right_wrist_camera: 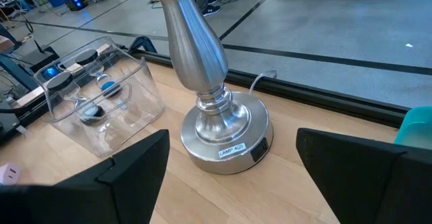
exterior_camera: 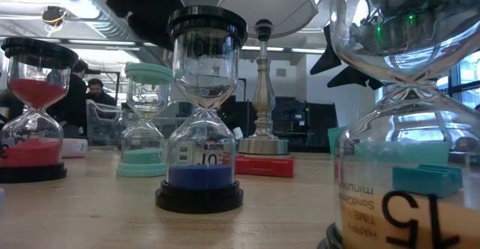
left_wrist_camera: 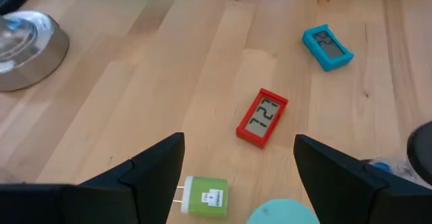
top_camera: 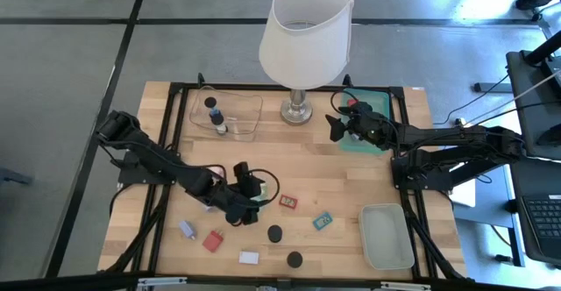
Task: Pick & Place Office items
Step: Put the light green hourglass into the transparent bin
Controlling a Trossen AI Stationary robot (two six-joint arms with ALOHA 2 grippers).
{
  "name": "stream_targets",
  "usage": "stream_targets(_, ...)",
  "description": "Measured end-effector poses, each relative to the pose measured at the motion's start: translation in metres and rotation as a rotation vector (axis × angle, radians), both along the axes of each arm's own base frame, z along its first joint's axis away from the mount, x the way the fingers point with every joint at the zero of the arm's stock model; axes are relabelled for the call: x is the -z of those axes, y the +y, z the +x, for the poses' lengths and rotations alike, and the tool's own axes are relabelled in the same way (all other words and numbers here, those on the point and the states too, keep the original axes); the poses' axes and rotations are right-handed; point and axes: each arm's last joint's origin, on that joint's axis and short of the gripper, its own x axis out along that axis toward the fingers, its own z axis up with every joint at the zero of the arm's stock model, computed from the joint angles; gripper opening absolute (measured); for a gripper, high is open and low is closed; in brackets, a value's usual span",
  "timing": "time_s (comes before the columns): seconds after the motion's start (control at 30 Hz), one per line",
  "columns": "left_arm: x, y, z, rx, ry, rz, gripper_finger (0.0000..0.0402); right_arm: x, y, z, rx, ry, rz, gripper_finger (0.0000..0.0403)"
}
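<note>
Left gripper (left_wrist_camera: 239,166) hovers wide open and empty above a green charger plug (left_wrist_camera: 206,196), near the red clock (left_wrist_camera: 262,117). It should centre before closing. Right gripper (right_wrist_camera: 233,160) waits open by the lamp base (right_wrist_camera: 226,133).

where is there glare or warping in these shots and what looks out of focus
Low view: the nearest hourglass fills the right edge, its curved glass bending the scene behind and catching window reflections; the room beyond looks soft. Right wrist view: bright highlights streak the metal lamp base. High view: even light, faint shadows under the lamp shade.
</note>
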Motion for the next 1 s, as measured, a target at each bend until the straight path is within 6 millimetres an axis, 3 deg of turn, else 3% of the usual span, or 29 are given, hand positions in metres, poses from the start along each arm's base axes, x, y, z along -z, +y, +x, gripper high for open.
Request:
stream_targets(0.13,0.000,0.005,0.002,-0.020,0.000,-0.037,0.0293,0.000,0.000,0.000,0.000,0.000,0.000,0.0327)
stream_targets(0.5,0.002,0.008,0.004,-0.003,0.030,-0.142,0.0382,0.000,0.000,0.000,0.000,0.000,0.000,0.0327)
stream_targets(1.0,0.008,-0.011,-0.010,0.125,0.136,-0.084,0.0389,0.000,0.000,0.000,0.000,0.000,0.000,0.0327)
